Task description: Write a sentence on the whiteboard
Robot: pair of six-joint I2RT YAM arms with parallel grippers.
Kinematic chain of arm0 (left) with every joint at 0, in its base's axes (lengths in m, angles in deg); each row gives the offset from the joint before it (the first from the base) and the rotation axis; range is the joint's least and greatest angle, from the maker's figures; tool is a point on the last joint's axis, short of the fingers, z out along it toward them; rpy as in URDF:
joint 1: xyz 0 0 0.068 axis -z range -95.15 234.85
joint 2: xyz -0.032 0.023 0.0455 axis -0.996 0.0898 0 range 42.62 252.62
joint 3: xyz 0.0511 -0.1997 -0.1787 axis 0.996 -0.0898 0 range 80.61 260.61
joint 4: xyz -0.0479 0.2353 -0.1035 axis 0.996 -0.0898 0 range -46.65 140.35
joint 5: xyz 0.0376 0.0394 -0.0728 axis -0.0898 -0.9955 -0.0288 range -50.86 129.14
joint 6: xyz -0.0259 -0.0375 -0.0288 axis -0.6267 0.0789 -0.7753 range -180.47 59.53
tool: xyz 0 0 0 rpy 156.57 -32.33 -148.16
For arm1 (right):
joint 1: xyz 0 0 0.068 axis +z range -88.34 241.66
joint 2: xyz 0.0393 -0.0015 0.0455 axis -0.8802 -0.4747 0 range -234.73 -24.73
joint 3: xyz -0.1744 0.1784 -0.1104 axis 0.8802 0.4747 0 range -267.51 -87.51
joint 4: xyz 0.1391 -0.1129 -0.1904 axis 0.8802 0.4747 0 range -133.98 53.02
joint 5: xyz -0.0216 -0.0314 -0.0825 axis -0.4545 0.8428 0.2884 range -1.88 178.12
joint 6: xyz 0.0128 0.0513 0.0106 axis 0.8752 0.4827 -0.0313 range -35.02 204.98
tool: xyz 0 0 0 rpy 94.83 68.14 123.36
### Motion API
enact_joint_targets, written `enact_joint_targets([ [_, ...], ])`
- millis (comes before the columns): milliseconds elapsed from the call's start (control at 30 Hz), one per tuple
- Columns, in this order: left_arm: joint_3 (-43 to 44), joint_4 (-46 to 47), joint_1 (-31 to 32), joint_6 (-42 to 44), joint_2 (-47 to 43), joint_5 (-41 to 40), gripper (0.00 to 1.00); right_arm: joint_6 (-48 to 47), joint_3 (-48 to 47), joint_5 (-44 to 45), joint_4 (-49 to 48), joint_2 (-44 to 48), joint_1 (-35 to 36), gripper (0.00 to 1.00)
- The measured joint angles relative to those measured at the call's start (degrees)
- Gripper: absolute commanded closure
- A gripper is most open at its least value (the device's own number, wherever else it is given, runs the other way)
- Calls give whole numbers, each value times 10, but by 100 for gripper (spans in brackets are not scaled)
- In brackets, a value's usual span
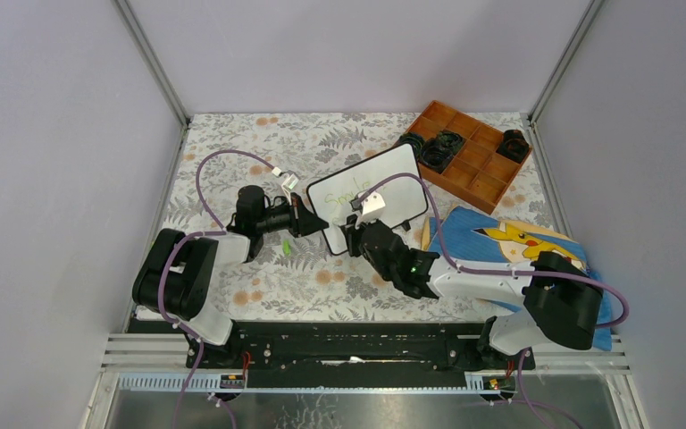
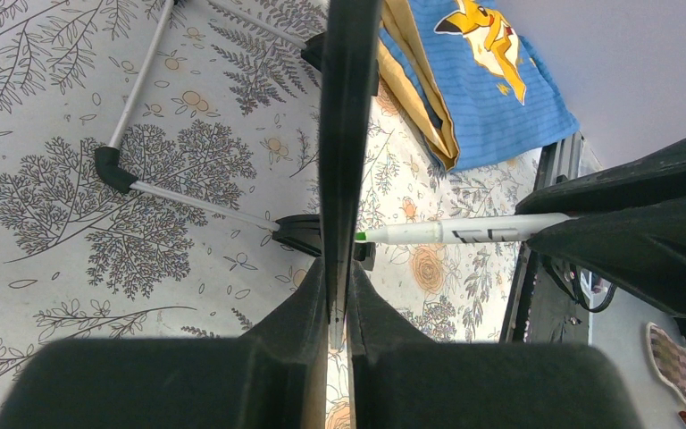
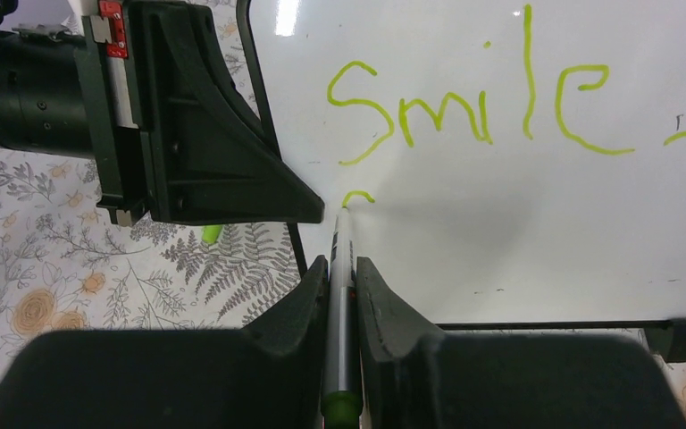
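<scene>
The right gripper has its jaws drawn narrow around a green marker, whose tip touches the whiteboard just below the "S". The sentence reads "Smile." in green, with one short curved stroke on the second line at the marker tip. The left gripper pinches the board's left edge between nearly closed jaws. The board stands mid-table on the floral cloth, just in front of a wooden tray and near a blue Pikachu cloth.
</scene>
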State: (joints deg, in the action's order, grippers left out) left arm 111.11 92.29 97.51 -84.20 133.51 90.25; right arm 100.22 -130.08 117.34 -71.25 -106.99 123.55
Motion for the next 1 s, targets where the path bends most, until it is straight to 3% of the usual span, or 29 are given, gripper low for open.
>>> enact_joint_targets([
  [567,0,-4,1,3,-2,-2,100,24,15,10,52,10,3,100],
  [1000,0,-5,2,4,-3,-2,100,26,17,-35,54,10,4,100],
])
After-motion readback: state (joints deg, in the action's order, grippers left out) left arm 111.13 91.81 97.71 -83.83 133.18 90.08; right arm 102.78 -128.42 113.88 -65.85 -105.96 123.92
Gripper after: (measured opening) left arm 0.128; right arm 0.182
